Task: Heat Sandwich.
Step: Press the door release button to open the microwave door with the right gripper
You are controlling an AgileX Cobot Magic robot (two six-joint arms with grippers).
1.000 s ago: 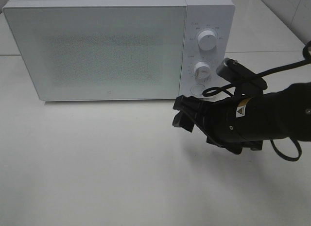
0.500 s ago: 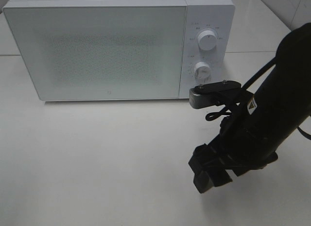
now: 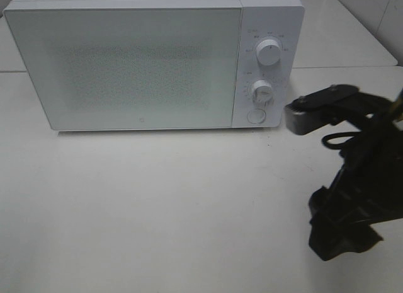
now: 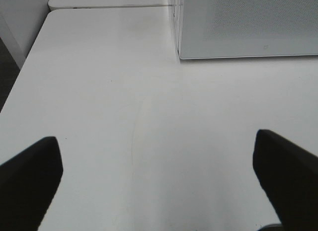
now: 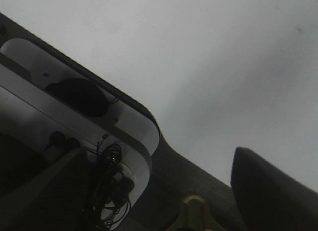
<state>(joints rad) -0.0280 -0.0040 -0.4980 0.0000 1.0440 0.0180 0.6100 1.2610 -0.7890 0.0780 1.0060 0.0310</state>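
My left pincer (image 4: 156, 139) and right pincer (image 3: 334, 242) gape empty; the unseen sandwich, perhaps inside the microwave (image 3: 126, 66) ahead, should be soft: grip its crusts.

Microwave (image 3: 154, 63): white casing, smooth, semi-gloss; whether it is plastic or painted metal cannot be told. Door (image 3: 126, 28): smooth glossy pane with a fine dotted screen behind it. Knobs (image 3: 269, 53): white, smooth, plastic in look. Table (image 3: 157, 205): white, smooth, low sheen with faint soft reflections. Right arm (image 3: 365, 179): black, matt shell. Camera (image 3: 315, 110) on it: grey, matt housing. Cable (image 3: 337, 140): black, smooth sheath. Left gripper (image 4: 159, 181) fingers (image 4: 285, 176): black, matt.
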